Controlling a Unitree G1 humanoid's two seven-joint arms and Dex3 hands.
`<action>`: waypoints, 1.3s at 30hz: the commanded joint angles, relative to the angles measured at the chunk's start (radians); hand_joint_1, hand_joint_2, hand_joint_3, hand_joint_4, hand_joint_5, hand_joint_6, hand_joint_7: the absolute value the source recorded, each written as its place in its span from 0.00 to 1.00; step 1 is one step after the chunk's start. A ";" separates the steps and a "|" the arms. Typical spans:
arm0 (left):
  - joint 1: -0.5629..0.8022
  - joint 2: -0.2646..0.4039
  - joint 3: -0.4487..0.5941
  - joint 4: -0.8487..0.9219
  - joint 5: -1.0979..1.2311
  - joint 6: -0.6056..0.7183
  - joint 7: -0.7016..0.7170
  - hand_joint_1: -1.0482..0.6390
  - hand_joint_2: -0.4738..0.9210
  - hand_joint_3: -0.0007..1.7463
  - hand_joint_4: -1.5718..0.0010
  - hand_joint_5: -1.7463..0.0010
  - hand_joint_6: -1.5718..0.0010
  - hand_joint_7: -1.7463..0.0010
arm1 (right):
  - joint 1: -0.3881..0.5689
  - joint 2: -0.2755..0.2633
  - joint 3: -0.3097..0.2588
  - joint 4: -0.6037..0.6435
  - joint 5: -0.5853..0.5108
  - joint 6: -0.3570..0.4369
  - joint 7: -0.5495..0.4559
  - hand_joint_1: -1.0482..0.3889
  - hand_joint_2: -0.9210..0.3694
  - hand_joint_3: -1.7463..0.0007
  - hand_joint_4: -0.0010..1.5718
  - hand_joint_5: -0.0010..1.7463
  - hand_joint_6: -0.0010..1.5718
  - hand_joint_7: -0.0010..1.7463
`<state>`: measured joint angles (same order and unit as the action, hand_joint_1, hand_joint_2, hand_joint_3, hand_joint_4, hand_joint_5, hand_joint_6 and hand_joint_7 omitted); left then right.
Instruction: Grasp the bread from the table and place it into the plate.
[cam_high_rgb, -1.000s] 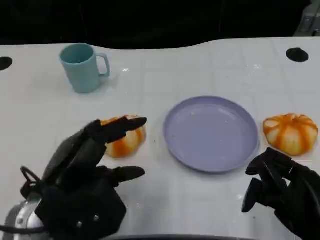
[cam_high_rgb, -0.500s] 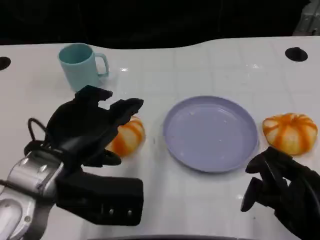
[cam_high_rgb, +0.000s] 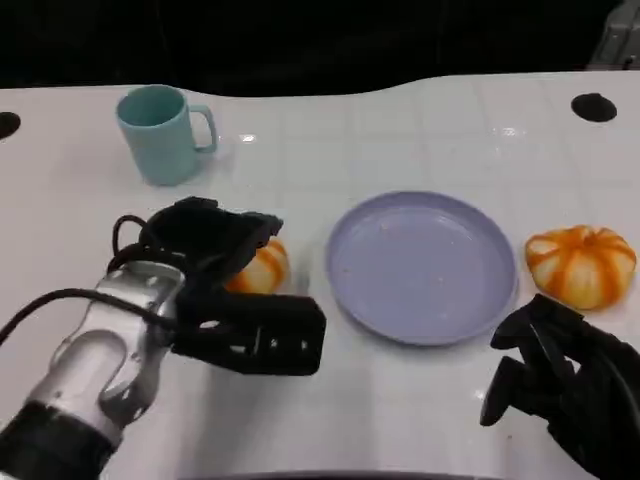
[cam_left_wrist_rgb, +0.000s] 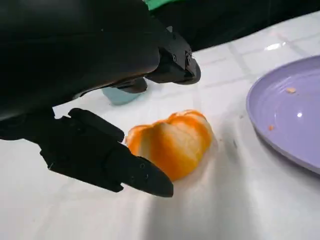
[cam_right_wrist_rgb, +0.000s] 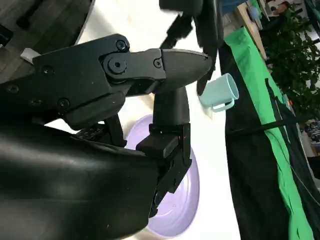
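**Left hand poised around the bread, grasp not yet closed**

On the table, seen from the head view, the left hand (cam_high_rgb: 205, 245) hangs over the bread (cam_high_rgb: 258, 268), which lies on the white table (cam_high_rgb: 400, 120) just beside the left rim of the purple plate (cam_high_rgb: 420, 268). The hand covers the left part of the bread, so from this view I cannot tell if the fingers touch it. A second bread (cam_high_rgb: 581, 264) lies just beside the right rim of the plate, and the right hand (cam_high_rgb: 560, 375) rests near it, at the table's near edge, with its fingers curled in and nothing in them. A teal cup (cam_high_rgb: 165, 132) stands well apart, at the far left.

From the left wrist view, the relation is more clear. The bread (cam_left_wrist_rgb: 172, 142) sits between the fingers (cam_left_wrist_rgb: 125, 167) of the left hand: one lies low beside it, very near or just touching its side, and another reaches over its far side with a visible gap. The fingers are apart and not clamped. The plate (cam_left_wrist_rgb: 290, 120) is near.

From the right wrist view, the right hand's fingers (cam_right_wrist_rgb: 150, 65) are bent, and the plate (cam_right_wrist_rgb: 187, 200) and the cup (cam_right_wrist_rgb: 220, 92) show beyond them.

I judge that the step in hand is the grasp itself. The next move calls for closing the fingers gently on both sides of the soft bread, then lifting it toward the plate.
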<state>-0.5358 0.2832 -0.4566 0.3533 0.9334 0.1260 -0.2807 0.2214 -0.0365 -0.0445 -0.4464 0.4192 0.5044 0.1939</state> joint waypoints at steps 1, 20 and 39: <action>-0.079 -0.040 -0.026 0.155 0.002 0.047 0.065 0.32 0.91 0.00 0.96 0.85 0.87 1.00 | 0.008 -0.013 -0.006 -0.016 0.009 0.006 -0.002 0.42 0.00 0.78 0.41 1.00 0.33 0.92; -0.307 -0.166 -0.084 0.726 -0.113 -0.018 0.261 0.34 0.91 0.00 0.98 0.85 0.86 1.00 | 0.019 -0.017 -0.009 -0.028 0.017 0.006 0.008 0.41 0.00 0.78 0.41 1.00 0.32 0.92; -0.310 -0.162 -0.108 0.923 -0.165 -0.185 0.551 0.45 1.00 0.20 0.55 0.20 0.34 0.99 | 0.032 -0.018 -0.013 -0.048 0.027 0.018 0.001 0.41 0.00 0.79 0.41 1.00 0.32 0.92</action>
<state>-0.8639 0.0978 -0.5500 1.2636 0.7603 -0.0481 0.2249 0.2460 -0.0415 -0.0480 -0.4809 0.4347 0.5141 0.1993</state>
